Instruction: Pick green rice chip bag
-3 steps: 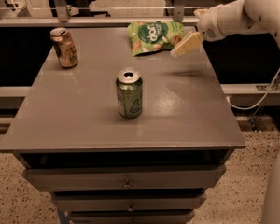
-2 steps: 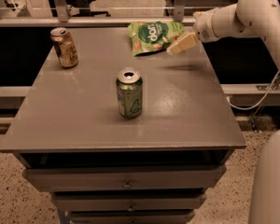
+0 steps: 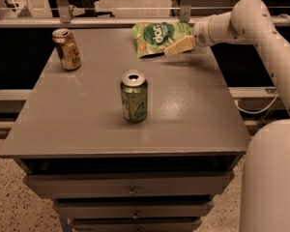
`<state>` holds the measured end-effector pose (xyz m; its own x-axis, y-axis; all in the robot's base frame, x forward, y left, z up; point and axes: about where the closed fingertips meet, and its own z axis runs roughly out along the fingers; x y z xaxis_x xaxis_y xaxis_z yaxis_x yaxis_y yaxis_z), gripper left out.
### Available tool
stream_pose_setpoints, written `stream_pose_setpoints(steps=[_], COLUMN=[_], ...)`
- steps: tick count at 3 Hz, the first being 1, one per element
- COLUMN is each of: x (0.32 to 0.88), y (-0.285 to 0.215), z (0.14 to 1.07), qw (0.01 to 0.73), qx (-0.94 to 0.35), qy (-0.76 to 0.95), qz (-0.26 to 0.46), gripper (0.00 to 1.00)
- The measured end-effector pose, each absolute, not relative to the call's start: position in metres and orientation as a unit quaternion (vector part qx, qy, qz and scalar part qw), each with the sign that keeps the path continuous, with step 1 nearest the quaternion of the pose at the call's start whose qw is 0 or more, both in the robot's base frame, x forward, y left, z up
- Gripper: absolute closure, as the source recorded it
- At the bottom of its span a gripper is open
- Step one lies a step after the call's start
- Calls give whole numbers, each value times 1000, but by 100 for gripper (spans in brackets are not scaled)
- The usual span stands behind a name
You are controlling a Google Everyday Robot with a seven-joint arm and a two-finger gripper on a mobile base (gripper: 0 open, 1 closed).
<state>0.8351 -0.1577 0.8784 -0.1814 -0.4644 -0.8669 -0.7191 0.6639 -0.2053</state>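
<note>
1. Fingers (image 3: 180, 46): cream-coloured and seen as one wedge. Whether they are spread or closed cannot be told.
2. Gripper (image 3: 169, 50): located at the far right of the counter (image 3: 193, 110). Its tip meets the lower right edge of the green rice chip bag (image 3: 157, 36).
3. Green rice chip bag: lies at the far edge of the counter, right of centre. It is a light-green crinkled pouch with a darker green round logo, white lettering and tan chips pictured at its lower left.
4. Green can (image 3: 134, 96): upright at mid-counter, well apart from the bag.
5. Tan can (image 3: 66, 49): upright near the far left corner.
</note>
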Motion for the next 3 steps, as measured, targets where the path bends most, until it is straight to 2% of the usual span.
stream_pose_setpoints(steps=[1,2,3], x=[849,860,866], y=[-155,-152,-155], z=[868,865,862], qw=[510,519,526], qx=[-370,-358,-348], qy=[763,762,763], qz=[141,148,145], gripper=[0,18,42])
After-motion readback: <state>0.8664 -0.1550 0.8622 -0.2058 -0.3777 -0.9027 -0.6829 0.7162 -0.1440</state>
